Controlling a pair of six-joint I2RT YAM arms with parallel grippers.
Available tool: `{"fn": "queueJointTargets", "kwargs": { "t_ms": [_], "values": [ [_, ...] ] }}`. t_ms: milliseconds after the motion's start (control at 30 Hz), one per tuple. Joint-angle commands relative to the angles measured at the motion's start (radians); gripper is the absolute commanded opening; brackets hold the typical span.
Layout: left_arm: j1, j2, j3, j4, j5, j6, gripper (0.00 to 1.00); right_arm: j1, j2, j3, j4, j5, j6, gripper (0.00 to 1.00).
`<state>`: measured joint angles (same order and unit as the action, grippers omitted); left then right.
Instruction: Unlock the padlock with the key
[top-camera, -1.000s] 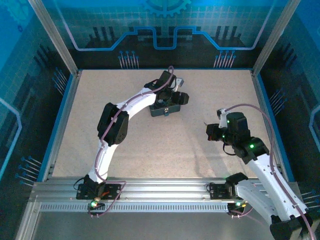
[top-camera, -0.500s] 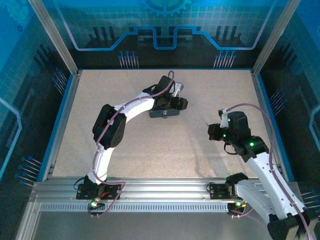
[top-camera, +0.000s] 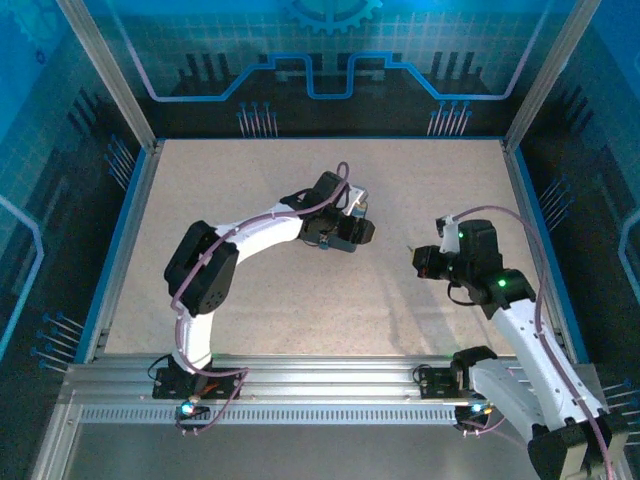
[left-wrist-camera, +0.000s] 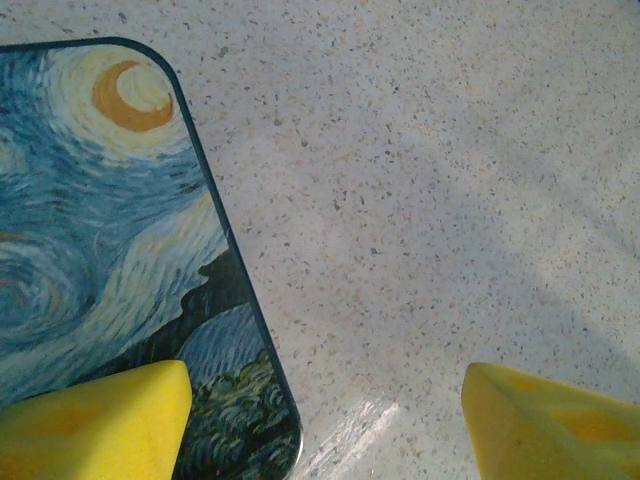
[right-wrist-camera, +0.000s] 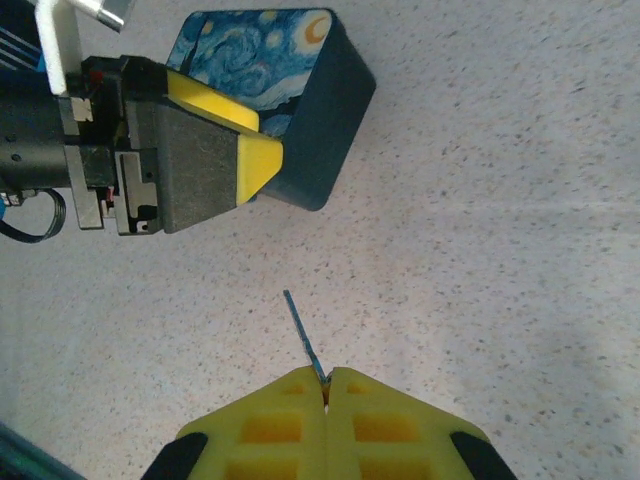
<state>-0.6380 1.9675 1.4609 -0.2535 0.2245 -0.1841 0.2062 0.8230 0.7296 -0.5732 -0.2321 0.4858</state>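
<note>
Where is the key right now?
The key sticks out from the shut right gripper, over the table's right side; in the right wrist view its tip points toward the blue tin.

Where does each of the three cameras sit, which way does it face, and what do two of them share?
Top external: above and behind the bases, facing down on the table; left arm and right arm show.
Left wrist: on the left arm, facing down past the open left gripper at the tin's corner.
Right wrist: on the right arm, facing left and down over the table past the right gripper, shut on the key, toward the left gripper at the tin.
Shared: both wrist views show the tin.
</note>
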Motion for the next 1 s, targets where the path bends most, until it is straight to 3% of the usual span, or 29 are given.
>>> {"fn": "queueJointTargets", "kwargs": {
  "t_ms": [0, 267, 533, 700, 967],
  "values": [
    [-0.002, -0.113, -0.029, 0.021, 0.013, -0.005, 0.74, -0.010, 0.029, -0.040, 0.105, -0.103, 0.042, 0.00],
    [0.039, -0.375, -0.300, 0.158, -0.006, -0.036, 0.75, 0.058, 0.192, -0.071, 0.358, -0.187, 0.127, 0.00],
    [0.070, -0.594, -0.645, 0.312, -0.071, -0.043, 0.81, 0.114, 0.469, -0.018, 0.667, -0.239, 0.221, 0.00],
    [0.072, -0.589, -0.790, 0.463, -0.093, -0.031, 0.84, 0.128, 0.650, 0.072, 0.765, -0.265, 0.259, 0.00],
    [0.076, -0.444, -0.788, 0.554, -0.127, -0.036, 0.83, 0.136, 0.832, 0.207, 0.783, -0.279, 0.262, 0.00]
  ]
}}
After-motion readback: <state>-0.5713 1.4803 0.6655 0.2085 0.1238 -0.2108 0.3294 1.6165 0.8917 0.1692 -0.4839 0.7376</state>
